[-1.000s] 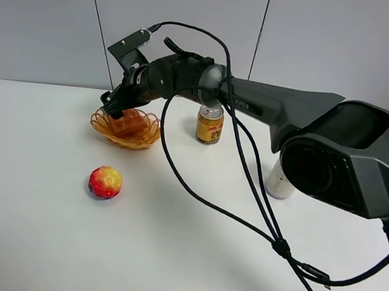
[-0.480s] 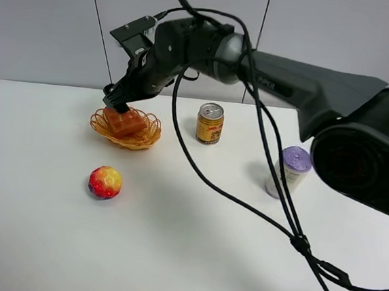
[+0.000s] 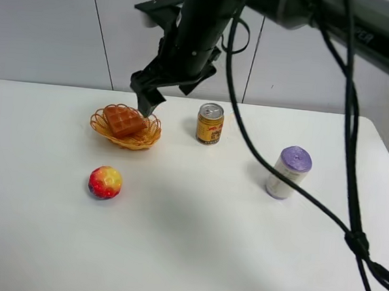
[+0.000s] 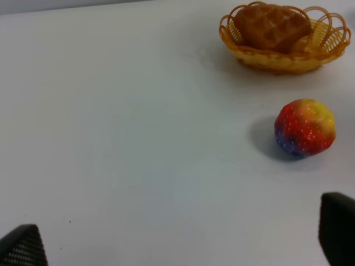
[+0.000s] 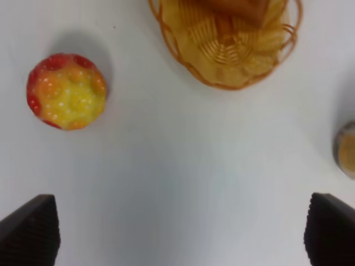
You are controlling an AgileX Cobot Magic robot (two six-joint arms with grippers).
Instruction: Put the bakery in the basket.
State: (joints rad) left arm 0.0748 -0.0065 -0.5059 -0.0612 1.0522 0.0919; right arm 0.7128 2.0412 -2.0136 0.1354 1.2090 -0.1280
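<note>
Exterior high view: waffle (image 3: 123, 121) lies inside the wicker basket (image 3: 147, 138), leaning on its far-left side. Right gripper (image 3: 146, 95) hangs above the basket's right rim, apart from it, fingers spread wide, holding nothing. Left gripper (image 4: 177, 244) also spread wide and empty, fingertips (image 4: 22, 246) over bare table (image 3: 192, 254). Bumpy red-yellow ball (image 3: 105, 182) sits in front of the basket; gold can (image 3: 210, 124) right of it; purple-lidded can (image 3: 289, 172) further right.

Bumpy ball (image 3: 105, 182), yellow can (image 3: 210, 124) (upright), purple-lidded cup (image 3: 289, 172).
</note>
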